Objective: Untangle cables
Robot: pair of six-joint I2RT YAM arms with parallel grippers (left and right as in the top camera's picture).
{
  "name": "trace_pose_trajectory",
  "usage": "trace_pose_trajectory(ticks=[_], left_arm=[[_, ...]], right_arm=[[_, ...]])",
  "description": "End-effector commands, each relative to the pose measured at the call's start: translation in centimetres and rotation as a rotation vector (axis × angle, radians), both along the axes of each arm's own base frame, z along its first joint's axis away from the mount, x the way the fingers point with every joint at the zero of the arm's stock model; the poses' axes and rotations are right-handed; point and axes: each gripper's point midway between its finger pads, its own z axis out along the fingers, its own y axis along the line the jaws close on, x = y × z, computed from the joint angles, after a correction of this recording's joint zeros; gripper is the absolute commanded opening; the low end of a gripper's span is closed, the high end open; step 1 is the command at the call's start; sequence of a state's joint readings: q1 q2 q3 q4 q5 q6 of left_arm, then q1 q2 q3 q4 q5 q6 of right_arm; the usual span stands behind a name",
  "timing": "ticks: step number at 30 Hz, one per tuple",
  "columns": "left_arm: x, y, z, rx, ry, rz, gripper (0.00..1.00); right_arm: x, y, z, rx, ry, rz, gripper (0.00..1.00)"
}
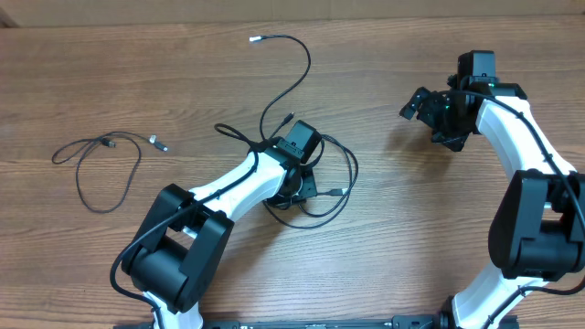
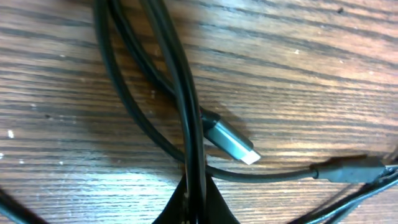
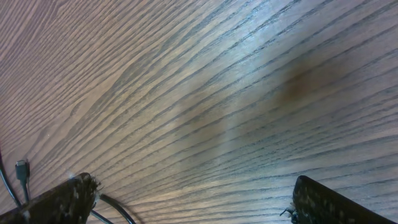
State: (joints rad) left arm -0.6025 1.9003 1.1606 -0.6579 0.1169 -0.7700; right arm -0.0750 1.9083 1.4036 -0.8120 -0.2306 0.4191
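The broad brown wood-grain table [image 1: 411, 210] is carrying everything. The white-and-black left arm [image 1: 228, 187] is reaching into its middle, where the knotted heap of thin black cables [image 1: 334, 178] is lying. The left gripper [image 2: 194, 198] is sitting low on that heap, and in the left wrist view its tips are meeting in a point with two strands running straight into them, so it is looking clenched on the heap. The right gripper [image 1: 419, 102] is hovering well apart over bare wood, with its fingers [image 3: 68, 196] spread wide and gripping nothing.

One loose black cable with a silver end [image 1: 96, 174] is already lying alone at the far left. A long black strand [image 1: 297, 68] is trailing up out of the heap.

Doing this step well probably means lifting slowly and low, pulling along the strand's own run rather than across the loops — a sideways tug is likely tightening the knot. Two strands in the grip may be one too many. The small flat silver-tipped plug [image 2: 231, 142] is lying just beside the pinch, under a crossing cord, and may be snagging — so the idle arm could be pinning the rest.
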Motion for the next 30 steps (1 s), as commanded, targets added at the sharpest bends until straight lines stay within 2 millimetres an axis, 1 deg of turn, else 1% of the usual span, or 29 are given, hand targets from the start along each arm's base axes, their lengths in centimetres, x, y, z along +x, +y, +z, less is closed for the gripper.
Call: trace_pose_trajectory(ticks=[1,14,18,21,23,30], left_arm=[[-0.9,-0.4,-0.3,-0.018,0.023,-0.047,0.04],[-0.7,-0.7,0.7,-0.040,-0.003,-0.089,0.04],[-0.4,-1.0,2.2,-0.064,-0.041,-0.105,0.04],[0.4,-1.1,4.4,-0.080,-0.113,-0.115,0.04],[1.1,-1.1,6.5,-0.093,-0.179,-0.121,0.04],[3.7,-1.0,15.3,-0.176,-0.431,-0.083,0.04]], right_arm=[[0.6,-0.1,1.5,-0.008,-0.042,-0.001,1.00],[0.6,-0.1,1.5,-0.008,-0.042,-0.001,1.00],[0.6,-0.1,1.5,-0.008,-0.042,-0.001,1.00],[0.6,-0.1,1.5,-0.008,-0.042,-0.001,1.00],[0.6,-0.1,1.5,-0.008,-0.042,-0.001,1.00],[0.6,-0.1,1.5,-0.008,-0.042,-0.001,1.00]])
